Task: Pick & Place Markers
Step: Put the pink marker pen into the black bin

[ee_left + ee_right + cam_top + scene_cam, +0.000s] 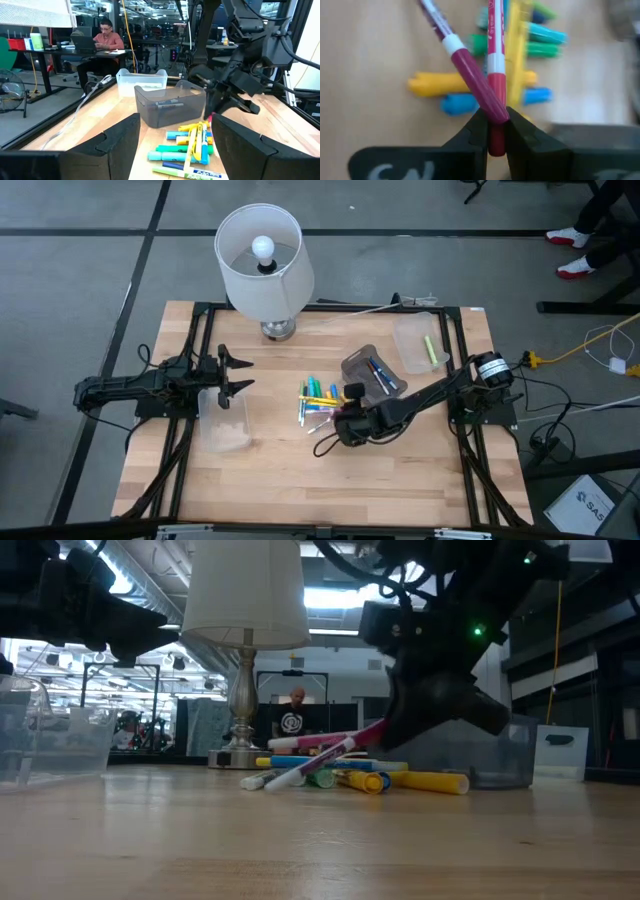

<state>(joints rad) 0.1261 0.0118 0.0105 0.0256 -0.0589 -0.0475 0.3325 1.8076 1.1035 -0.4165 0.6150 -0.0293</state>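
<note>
A pile of short capped markers in yellow, green and blue lies on the wooden table's middle; it also shows in the low view and the left wrist view. My right gripper stands at the pile's near right side, shut on two markers, a magenta-capped one and a red one. My left gripper is open and empty at the table's left, above a clear bin, and points toward the pile. My right gripper pinches the magenta marker's cap end and the red marker's end together between its two fingers. Both markers stick out forward, along the fingers. In the low view they slant down toward the pile; whether their far ends rest on it, I cannot tell.
A grey bin with blue markers stands right of the pile. A clear bin holding a yellow-green marker is at the far right. A lamp stands at the far edge. A person sits at a desk beyond the table.
</note>
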